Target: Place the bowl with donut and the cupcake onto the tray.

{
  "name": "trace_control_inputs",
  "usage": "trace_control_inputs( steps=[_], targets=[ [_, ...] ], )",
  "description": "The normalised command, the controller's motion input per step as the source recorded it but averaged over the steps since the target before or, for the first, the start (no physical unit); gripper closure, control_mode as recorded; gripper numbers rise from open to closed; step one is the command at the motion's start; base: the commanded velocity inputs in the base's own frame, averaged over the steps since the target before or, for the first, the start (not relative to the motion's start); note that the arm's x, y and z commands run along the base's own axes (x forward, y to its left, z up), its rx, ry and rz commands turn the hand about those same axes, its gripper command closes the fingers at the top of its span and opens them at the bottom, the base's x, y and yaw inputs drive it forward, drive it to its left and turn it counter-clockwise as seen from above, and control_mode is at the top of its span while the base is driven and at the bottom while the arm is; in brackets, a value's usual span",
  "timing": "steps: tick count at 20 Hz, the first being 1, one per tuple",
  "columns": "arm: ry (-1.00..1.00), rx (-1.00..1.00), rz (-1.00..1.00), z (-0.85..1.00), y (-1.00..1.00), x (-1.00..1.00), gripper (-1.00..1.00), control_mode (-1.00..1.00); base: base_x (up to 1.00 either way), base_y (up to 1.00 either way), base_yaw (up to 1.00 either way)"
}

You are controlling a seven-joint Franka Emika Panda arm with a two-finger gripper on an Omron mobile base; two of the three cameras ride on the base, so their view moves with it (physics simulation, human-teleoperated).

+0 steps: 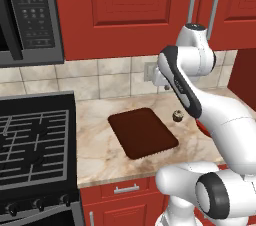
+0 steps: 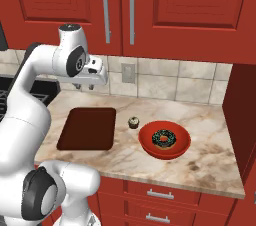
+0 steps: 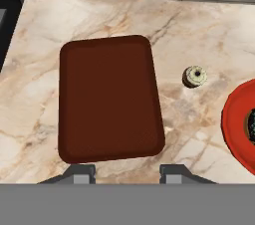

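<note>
Pincer (image 3: 127, 171): released, jaws apart, nothing between them. Poised high over the flat dark brown rectangular tray (image 3: 109, 99), which lies bare on the beige marbled stone table (image 3: 99, 15).

Near the tray's long side, apart from it: tiny cupcake (image 3: 194, 76), pale top, dark wrapper, upright. Beyond that, near but not touching: round shallow red-orange bowl (image 3: 236, 124) with the small dark teal-flecked ring donut (image 2: 164, 139) lying inside.

Handling, by judgement:
- Treat cupcake as light, soft and easily crushed. Grip gently across the wrapper sides.
- Treat bowl as stiff and probably slippery. Pinch the rim wall, one finger inside, clear of donut. Keep level; donut likely loose.
</note>
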Motion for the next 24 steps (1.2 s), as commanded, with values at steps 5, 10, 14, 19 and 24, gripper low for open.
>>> trace_control_inputs(
  steps=[5, 10, 14, 19, 24],
  targets=[
    [0.03, 0.0, 0.0, 0.0, -0.03, 0.0, -1.0, -1.0, 0.0, 0.0, 0.0],
    [0.05, 0.0, 0.0, -0.04, -0.26, -0.07, -1.0, -1.0, 0.0, 0.0, 0.0],
    [0.06, 0.0, 0.0, -0.12, -0.44, -0.12, -1.0, -1.0, 0.0, 0.0, 0.0],
    [0.04, 0.0, 0.0, -0.23, -0.52, -0.09, -1.0, -1.0, 0.0, 0.0, 0.0],
    [0.0, -0.02, 0.0, -0.36, -0.46, -0.02, -1.0, -1.0, 0.0, 0.0, 0.0]
  ],
)
